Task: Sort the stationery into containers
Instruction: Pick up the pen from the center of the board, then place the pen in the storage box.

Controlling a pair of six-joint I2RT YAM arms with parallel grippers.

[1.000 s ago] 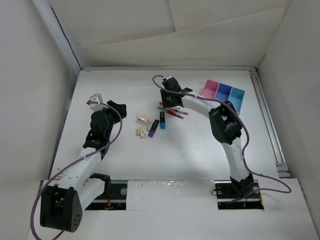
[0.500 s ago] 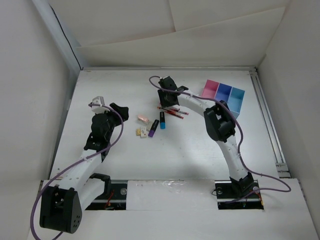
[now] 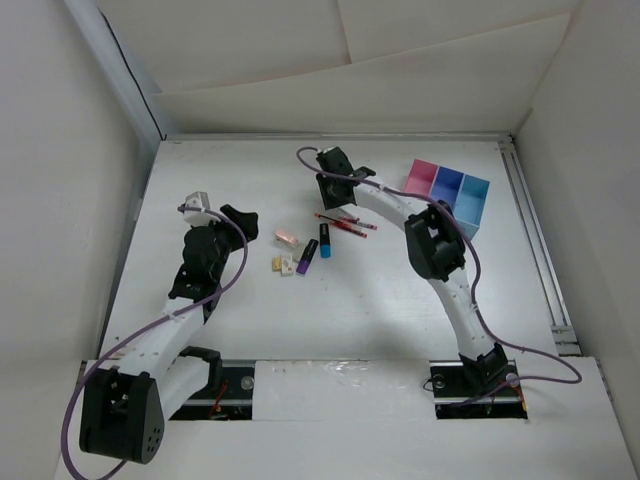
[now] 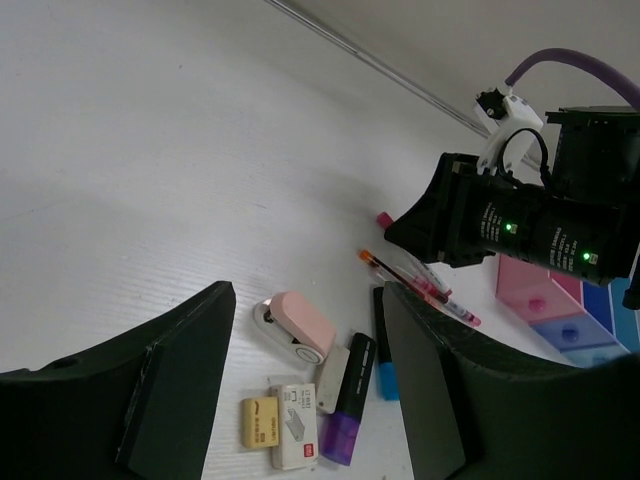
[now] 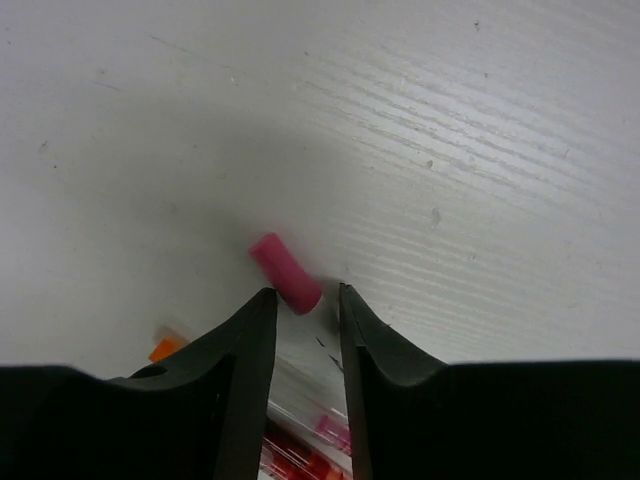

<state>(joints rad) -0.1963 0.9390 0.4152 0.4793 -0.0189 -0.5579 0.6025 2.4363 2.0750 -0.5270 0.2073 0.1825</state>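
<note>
The three-bin tray [image 3: 447,190], pink, dark blue and light blue, stands at the back right; its pink bin shows in the left wrist view [image 4: 545,295]. Red and pink pens [image 3: 345,222] lie mid-table. My right gripper [image 3: 332,197] is low over their far end. Its jaws [image 5: 305,293] stand a narrow way apart either side of a pen with a pink cap [image 5: 285,272]. A gap shows on the right side. My left gripper [image 3: 236,215] is open and empty [image 4: 308,290], above and left of a pink stapler-like piece [image 4: 300,325].
Between the arms lie a purple highlighter [image 3: 306,257], a blue marker [image 3: 325,241], a yellow eraser [image 4: 259,421], a white box [image 4: 295,425] and a grey block [image 4: 332,365]. White walls close in the table on three sides.
My right wrist has moved back and a little left over the far end of the pens. My left arm has barely shifted. The stationery lies as before.
</note>
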